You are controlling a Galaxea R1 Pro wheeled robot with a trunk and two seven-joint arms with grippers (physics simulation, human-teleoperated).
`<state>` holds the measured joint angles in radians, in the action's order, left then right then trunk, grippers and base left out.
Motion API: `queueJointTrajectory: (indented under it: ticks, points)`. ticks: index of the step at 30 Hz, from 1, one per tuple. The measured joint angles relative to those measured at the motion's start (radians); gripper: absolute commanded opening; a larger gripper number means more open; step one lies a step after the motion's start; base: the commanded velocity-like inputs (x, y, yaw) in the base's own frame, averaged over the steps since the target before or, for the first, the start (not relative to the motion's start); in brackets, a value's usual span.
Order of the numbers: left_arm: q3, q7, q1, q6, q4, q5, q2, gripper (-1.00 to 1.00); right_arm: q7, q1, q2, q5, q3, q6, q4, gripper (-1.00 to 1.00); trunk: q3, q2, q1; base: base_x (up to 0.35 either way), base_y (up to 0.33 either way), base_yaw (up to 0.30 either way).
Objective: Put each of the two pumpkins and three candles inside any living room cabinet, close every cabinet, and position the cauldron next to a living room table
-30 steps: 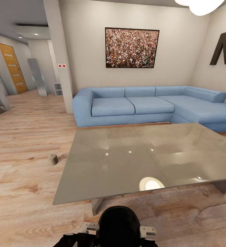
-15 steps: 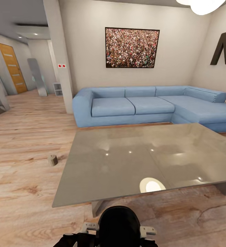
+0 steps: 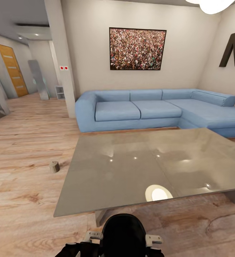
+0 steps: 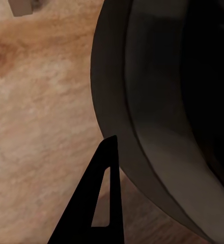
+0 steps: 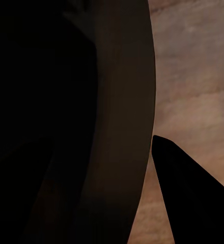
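A black round cauldron point(image 3: 123, 230) sits low in front of my trunk in the head view, between my left gripper point(image 3: 92, 236) and right gripper point(image 3: 153, 240). Its dark curved rim point(image 4: 142, 127) runs through the left wrist view, with one black finger point(image 4: 104, 203) outside the wall. The right wrist view has the same rim point(image 5: 122, 127) beside one finger point(image 5: 188, 203). The left gripper's other finger is hidden by the wall; the right gripper's shows faintly against the black cauldron. The grey glossy table point(image 3: 146, 164) stands just ahead. One beige candle point(image 3: 54, 166) stands on the plank floor left of the table. Pumpkins and cabinet are out of view.
A blue corner sofa point(image 3: 149, 109) lines the far wall behind the table. A white pillar point(image 3: 62, 57) stands at the sofa's left end, with a hallway and an orange door point(image 3: 13, 69) beyond. Open wood floor point(image 3: 24, 142) stretches to the left.
The head view has crept slightly, so the table edge sits a touch lower and wider. The cauldron keeps its place between the grippers, and the candle has not moved.
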<state>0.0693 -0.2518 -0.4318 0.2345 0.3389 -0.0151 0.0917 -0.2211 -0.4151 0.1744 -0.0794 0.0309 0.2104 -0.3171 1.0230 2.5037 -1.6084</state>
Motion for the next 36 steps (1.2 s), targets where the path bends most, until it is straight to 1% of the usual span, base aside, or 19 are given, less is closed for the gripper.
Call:
queueJointTrajectory:
  ticks: [2,18,19,20,21,23,24,25,26,36]
  points:
    - [-0.001,0.0,0.0,0.0,0.007,-0.001,0.0,-1.0,0.0,0.0,0.0,-0.001,0.003,0.017,-0.02,-1.0,0.008,0.001,-0.001,0.0,0.0,0.0]
    - [0.0,-0.002,0.0,0.002,0.008,-0.003,-0.002,-1.0,0.0,0.0,-0.001,-0.008,0.005,0.006,-0.012,-1.0,0.008,0.001,-0.001,0.0,0.0,0.0]
    - [0.0,-0.002,0.0,0.002,0.008,-0.003,-0.002,-1.0,0.0,0.0,-0.001,-0.008,0.005,0.006,-0.011,1.0,0.008,0.001,-0.001,0.0,0.0,0.0]
    - [0.001,-0.003,0.0,0.002,0.0,-0.004,-0.002,-1.0,0.001,-0.001,-0.001,0.001,-0.007,-0.002,-0.037,1.0,0.008,0.001,-0.001,0.0,0.0,0.0]
    - [0.004,-0.001,0.001,0.001,-0.003,0.006,-0.002,-1.0,0.001,-0.001,-0.001,0.0,-0.008,-0.002,-0.037,1.0,0.008,0.001,-0.001,0.0,0.0,0.0]
    - [0.004,-0.001,0.001,0.001,-0.003,0.007,-0.002,-1.0,0.001,-0.001,-0.001,0.0,-0.008,-0.002,-0.037,1.0,0.008,0.001,-0.001,0.0,0.0,0.0]
    - [0.003,-0.001,0.001,0.001,-0.002,0.006,-0.002,1.0,0.001,-0.001,-0.001,0.0,-0.008,-0.001,-0.037,1.0,0.008,0.001,-0.001,0.0,0.0,0.0]
    - [0.005,0.0,0.001,0.001,-0.003,0.011,-0.002,1.0,0.001,-0.001,-0.001,0.0,-0.008,-0.002,-0.037,1.0,0.008,0.001,-0.001,0.0,0.0,0.0]
    - [0.001,-0.002,0.0,0.001,-0.001,0.003,-0.002,1.0,0.001,-0.001,-0.001,0.0,-0.008,-0.001,-0.038,1.0,0.008,0.001,-0.001,0.0,0.0,0.0]
    - [0.003,-0.001,0.0,0.002,-0.001,0.006,-0.002,1.0,0.001,-0.001,-0.001,0.0,-0.008,-0.001,-0.037,1.0,0.008,0.001,-0.001,0.0,0.0,0.0]
